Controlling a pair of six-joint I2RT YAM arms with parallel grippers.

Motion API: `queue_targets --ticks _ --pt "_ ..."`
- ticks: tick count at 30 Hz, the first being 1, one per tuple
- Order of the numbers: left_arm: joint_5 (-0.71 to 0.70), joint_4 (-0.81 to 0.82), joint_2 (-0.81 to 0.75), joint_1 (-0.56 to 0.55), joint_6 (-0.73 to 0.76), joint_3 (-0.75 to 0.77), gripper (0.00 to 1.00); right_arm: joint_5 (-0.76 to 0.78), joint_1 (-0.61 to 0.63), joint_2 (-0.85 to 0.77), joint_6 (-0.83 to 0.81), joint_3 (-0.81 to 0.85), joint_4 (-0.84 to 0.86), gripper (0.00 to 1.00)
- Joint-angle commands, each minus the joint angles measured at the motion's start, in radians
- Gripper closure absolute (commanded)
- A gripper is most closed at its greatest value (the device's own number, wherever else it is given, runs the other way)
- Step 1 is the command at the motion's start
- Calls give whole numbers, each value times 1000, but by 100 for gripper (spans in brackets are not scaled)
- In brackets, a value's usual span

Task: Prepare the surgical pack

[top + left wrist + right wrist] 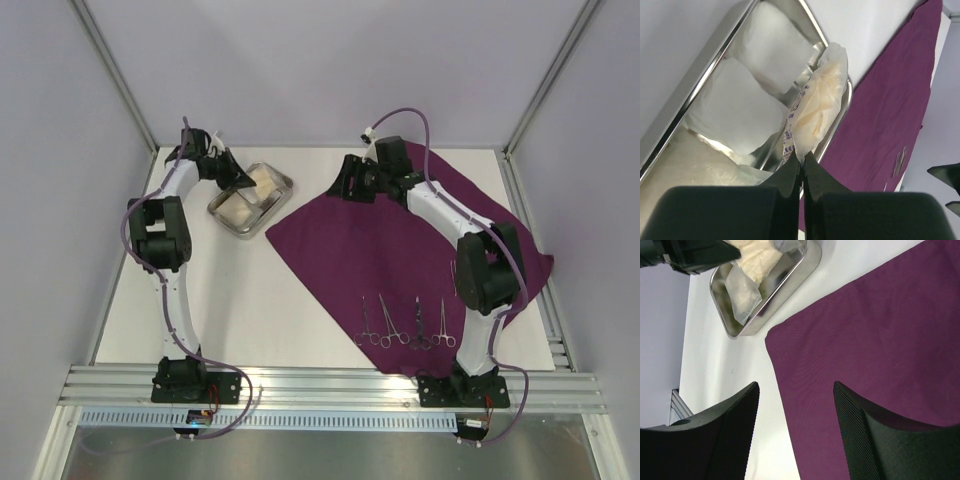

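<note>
**Gauze packet pinched by its edge above the tray: points of possible failure**

The left gripper (802,162) is clamping its jaws tight on the thin edge of one gauze packet (817,107). It is holding the packet just above the steel tray (283,183) in the upper left of the overhead view. More white pads (735,110) are lying in the tray underneath. The right gripper (795,390) is hovering with its jaws spread wide and holding nothing. It is over the back-left edge of the purple cloth (370,250), which is lying flat across the centre and right of that view. Four clamps (405,325) are lying in a row at the cloth's near edge, lower centre. Whether they are fully on the fabric cannot be told.

The grip is probably the weak point. Only a narrow strip of what looks like slick wrapper is sitting between the fingers, so a quick swing could let the packet slide out onto the bare table (230,290) or back into the tray. A low carry could be catching the dangling end on the tray's rim and shifting the tray. The two grippers are working near each other, so a move toward the cloth may be crowding the right arm. If the right fingers dip, they could snag the fabric and drag the clamps along.
</note>
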Motion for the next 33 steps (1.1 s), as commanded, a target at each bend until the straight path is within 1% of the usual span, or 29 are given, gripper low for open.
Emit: queue_targets --ticks 1,6,11,15,16,19,20,22,24,25,26,29,32,33 --pt "33 82 -29 0 -63 -60 100 14 3 -54 -13 -5 -11 37" --pt "33 202 -56 0 -88 -154 100 5 3 -51 -15 8 -17 37" --pt "18 276 -73 -2 -105 -225 100 9 3 -51 -33 20 -43 37" --pt "18 264 -56 -5 -108 -231 99 11 3 -51 -38 25 -54 37" --pt "18 253 -52 -6 -106 -226 96 11 1 -53 -38 25 -54 37" --pt "19 247 -53 -9 -103 -231 92 22 3 -57 -41 25 -62 36" --pt "19 241 -55 -9 -100 -231 88 31 3 -60 -41 25 -63 36" --pt "16 230 -69 -8 -94 -226 84 46 1 -63 -44 26 -78 35" --pt "1 210 -94 -9 -72 -222 77 78 0 -72 -44 31 -112 35" --pt "-7 202 -102 -9 -65 -219 73 91 -2 -74 -48 32 -126 35" --pt "-27 190 -113 -9 -57 -217 63 117 -3 -79 -52 32 -140 35" --pt "-59 143 -144 -11 -29 -205 46 169 -4 -97 -70 34 -206 35" --pt "-90 68 -162 -13 9 -171 45 212 -4 -121 -87 34 -273 35" --pt "-99 52 -170 -11 24 -159 45 227 -4 -137 -93 37 -319 35"
